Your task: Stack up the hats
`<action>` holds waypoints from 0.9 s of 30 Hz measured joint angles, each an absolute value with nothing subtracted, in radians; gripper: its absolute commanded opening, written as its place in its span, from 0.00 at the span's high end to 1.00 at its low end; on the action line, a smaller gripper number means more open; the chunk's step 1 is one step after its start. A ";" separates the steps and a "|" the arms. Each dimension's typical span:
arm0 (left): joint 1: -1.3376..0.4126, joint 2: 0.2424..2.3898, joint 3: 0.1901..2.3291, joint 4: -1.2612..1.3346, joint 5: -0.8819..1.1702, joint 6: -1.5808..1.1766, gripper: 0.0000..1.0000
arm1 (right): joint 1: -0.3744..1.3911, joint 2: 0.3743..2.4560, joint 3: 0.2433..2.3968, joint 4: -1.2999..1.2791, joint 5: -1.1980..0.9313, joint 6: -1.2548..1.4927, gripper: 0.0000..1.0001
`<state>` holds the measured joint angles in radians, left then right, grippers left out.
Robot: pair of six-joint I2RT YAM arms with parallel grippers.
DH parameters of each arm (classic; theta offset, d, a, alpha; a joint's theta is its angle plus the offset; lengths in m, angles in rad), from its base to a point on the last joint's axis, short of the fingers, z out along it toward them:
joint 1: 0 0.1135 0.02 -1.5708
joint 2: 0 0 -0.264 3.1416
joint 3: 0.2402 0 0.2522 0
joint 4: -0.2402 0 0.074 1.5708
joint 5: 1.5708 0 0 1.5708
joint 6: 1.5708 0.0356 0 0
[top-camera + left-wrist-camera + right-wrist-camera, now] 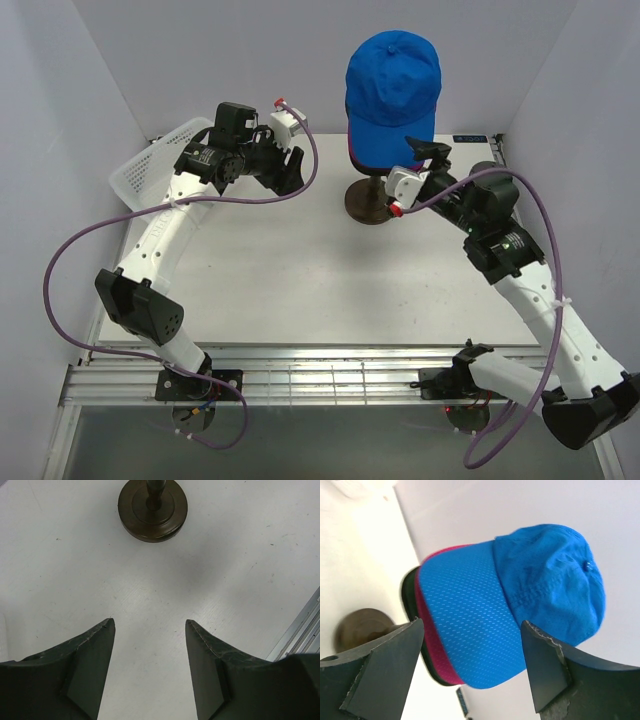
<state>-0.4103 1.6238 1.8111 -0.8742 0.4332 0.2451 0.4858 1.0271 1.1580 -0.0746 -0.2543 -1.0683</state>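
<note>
The bright blue cap (392, 85) sits on top of a stack on the stand at the back of the table. In the right wrist view its brim (470, 620) overlies the magenta cap's brim (427, 630), with a dark cap's edge (409, 597) beneath; I cannot tell which dark cap that is. My right gripper (428, 150) is open, just right of the stack, with its jaws still short of the brims and not touching them (472, 624). My left gripper (291, 168) is open and empty to the left of the stand (149, 625).
The dark round stand base (368, 200) rests on the white table and also shows in the left wrist view (152, 507). A white mesh basket (150, 170) leans at the back left corner. White walls enclose three sides.
</note>
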 measured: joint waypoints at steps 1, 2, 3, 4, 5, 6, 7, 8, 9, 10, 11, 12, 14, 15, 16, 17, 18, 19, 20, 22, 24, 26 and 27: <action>-0.410 1.624 1.811 -0.874 0.435 0.245 0.32 | 0.486 1.017 1.168 -0.110 -0.269 -1.055 0.16; -0.410 1.624 1.811 -0.874 0.435 0.244 0.32 | 0.486 1.007 1.181 -0.152 -0.290 -1.029 0.16; -0.411 1.624 1.811 -0.874 0.436 0.244 0.32 | 0.486 1.003 1.204 -0.198 -0.315 -1.000 0.16; -0.411 1.624 1.811 -0.874 0.436 0.243 0.32 | 0.486 1.004 1.233 -0.236 -0.333 -0.965 0.16; -0.411 1.624 1.811 -0.874 0.436 0.243 0.32 | 0.486 1.009 1.261 -0.257 -0.344 -0.923 0.16; -0.411 1.624 1.811 -0.874 0.437 0.243 0.32 | 0.487 1.024 1.311 -0.285 -0.347 -0.863 0.16; -0.412 1.624 1.811 -0.874 0.438 0.242 0.32 | 0.487 1.048 1.376 -0.298 -0.345 -0.794 0.16; -0.413 1.624 1.811 -0.874 0.439 0.242 0.32 | 0.486 1.079 1.441 -0.299 -0.333 -0.724 0.16; -0.413 1.624 1.811 -0.874 0.439 0.241 0.32 | 0.485 1.111 1.514 -0.300 -0.316 -0.657 0.16; -0.414 1.624 1.811 -0.874 0.440 0.239 0.32 | 0.484 1.151 1.584 -0.290 -0.300 -0.598 0.16; -0.414 1.624 1.811 -0.874 0.441 0.237 0.32 | 0.481 1.182 1.637 -0.282 -0.286 -0.550 0.16; -0.414 1.624 1.810 -0.874 0.443 0.236 0.33 | 0.478 1.219 1.690 -0.265 -0.269 -0.495 0.16; -0.414 1.624 1.805 -0.870 0.447 0.235 0.33 | 0.463 1.289 1.772 -0.236 -0.237 -0.381 0.16; -0.414 1.624 1.799 -0.865 0.447 0.234 0.33 | 0.455 1.319 1.799 -0.219 -0.220 -0.329 0.16; -0.414 1.623 1.792 -0.863 0.448 0.234 0.33 | 0.445 1.350 1.826 -0.204 -0.200 -0.274 0.17; -0.414 1.623 1.786 -0.864 0.448 0.235 0.33 | 0.431 1.388 1.863 -0.198 -0.176 -0.214 0.19; -0.414 1.623 1.779 -0.863 0.448 0.235 0.33 | 0.419 1.421 1.896 -0.182 -0.155 -0.170 0.21; -0.414 1.623 1.773 -0.864 0.448 0.235 0.33 | 0.401 1.461 1.932 -0.159 -0.129 -0.110 0.24; -0.414 1.623 1.769 -0.863 0.448 0.234 0.33 | 0.382 1.495 1.959 -0.138 -0.105 -0.055 0.25; -0.414 1.623 1.761 -0.863 0.448 0.235 0.33 | 0.350 1.542 1.982 -0.099 -0.051 0.043 0.29; -0.414 1.623 1.758 -0.862 0.448 0.235 0.33 | 0.324 1.572 1.980 -0.076 0.004 0.131 0.35; -0.414 1.622 1.756 -0.862 0.448 0.235 0.33 | 0.304 1.590 1.964 -0.053 0.042 0.206 0.42; -0.414 1.621 1.754 -0.861 0.448 0.235 0.33 | 0.297 1.591 1.939 -0.040 0.059 0.242 0.44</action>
